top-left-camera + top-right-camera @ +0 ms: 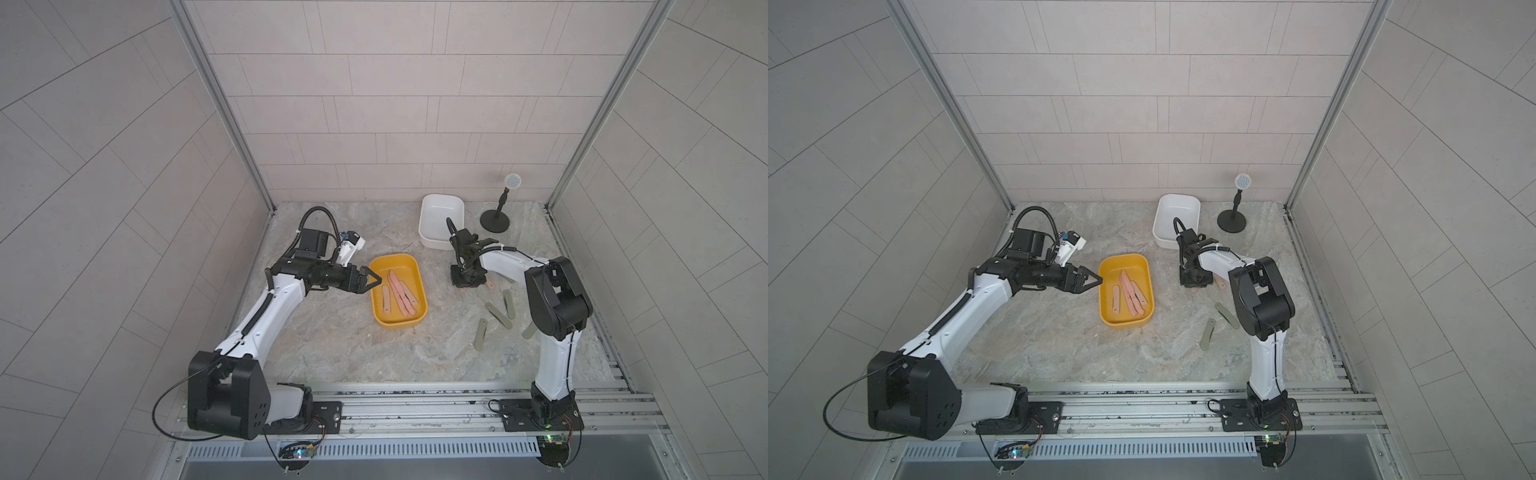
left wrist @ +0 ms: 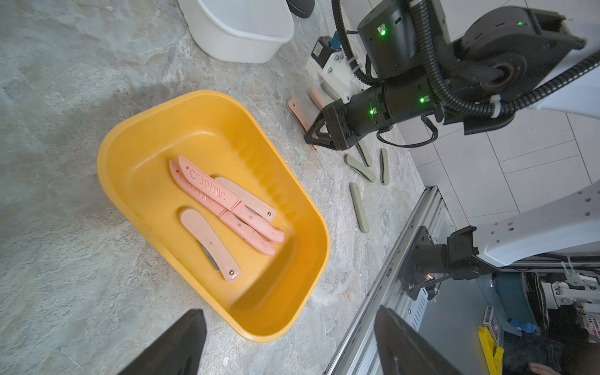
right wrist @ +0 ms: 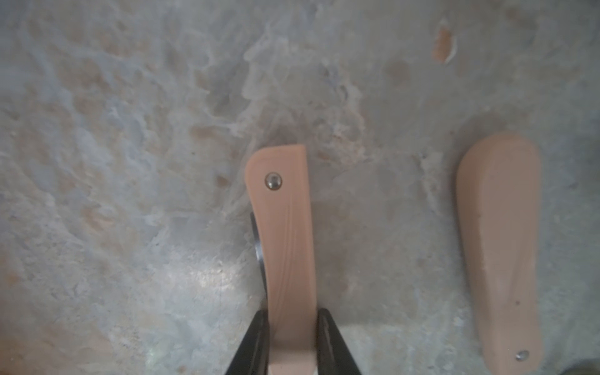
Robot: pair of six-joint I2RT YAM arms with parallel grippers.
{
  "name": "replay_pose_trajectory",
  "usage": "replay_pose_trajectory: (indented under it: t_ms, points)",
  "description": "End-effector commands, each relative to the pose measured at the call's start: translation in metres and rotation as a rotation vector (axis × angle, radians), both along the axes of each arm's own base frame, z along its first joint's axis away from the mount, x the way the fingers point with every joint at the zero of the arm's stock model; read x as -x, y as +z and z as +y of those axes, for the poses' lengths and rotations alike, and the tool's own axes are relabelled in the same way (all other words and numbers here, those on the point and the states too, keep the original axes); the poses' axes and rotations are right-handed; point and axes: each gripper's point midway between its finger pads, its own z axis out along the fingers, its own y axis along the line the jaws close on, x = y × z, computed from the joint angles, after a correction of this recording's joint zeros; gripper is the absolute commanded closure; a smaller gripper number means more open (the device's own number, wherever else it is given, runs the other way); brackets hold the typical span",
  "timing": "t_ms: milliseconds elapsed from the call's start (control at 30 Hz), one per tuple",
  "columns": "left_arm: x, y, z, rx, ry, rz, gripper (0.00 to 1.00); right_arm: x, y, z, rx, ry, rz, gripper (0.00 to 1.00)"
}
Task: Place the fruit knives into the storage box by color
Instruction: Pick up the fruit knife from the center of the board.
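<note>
On the table (image 1: pixel 332 357), near centre, stands the yellow box (image 1: pixel 399 325). Four pink knives (image 1: pixel 401 296) lie inside it. The left wrist view shows two long ones (image 2: pixel 227 199), lettered CERAMIC, side by side and touching. One short folded one (image 2: pixel 207 238) lies just beside them, and another (image 2: pixel 248 198) lies partly under them.

Position of the left gripper (image 1: pixel 376 281): at the left rim of the yellow box, pointing across the box. Its fingers (image 2: pixel 175 350) stand wide apart and carry no load.

Position of the right gripper (image 1: pixel 467 283): pointing down at the table, right of the yellow box and just in front of the white box (image 1: pixel 432 244). In the right wrist view its fingers (image 3: pixel 255 341) are clamped on both long edges of the held knife (image 3: pixel 282 227). This is a short, folded, pink one with a metal rivet near its free end. Whether it touches the table cannot be determined. A second pink knife (image 3: pixel 500 246) lies flat on the table beside it, apart from it.

At least four green knives (image 1: pixel 498 313) lie loose on the table between the right gripper and the near edge, close to the right arm (image 1: pixel 557 299). One (image 1: pixel 530 330) is partly hidden by that arm.

A black stand (image 1: pixel 495 220) sits at the far right, beside the white box.
</note>
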Motion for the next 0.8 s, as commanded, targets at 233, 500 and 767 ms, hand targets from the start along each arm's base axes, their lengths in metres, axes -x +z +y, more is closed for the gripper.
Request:
replay_pose_trajectory:
  t_ms: [233,500,767]
  points:
    - [0.003,0.001,0.006,0.016,0.005,-0.004,0.12,0.033,-0.012,0.002,0.037,0.024,0.085,0.70]
    - [0.003,0.002,0.006,0.016,0.006,-0.006,0.12,0.034,-0.015,0.000,0.047,0.022,0.092,0.63]
    - [0.003,0.002,0.007,0.016,0.009,-0.008,0.12,0.039,-0.029,0.002,0.032,0.024,0.123,0.66]
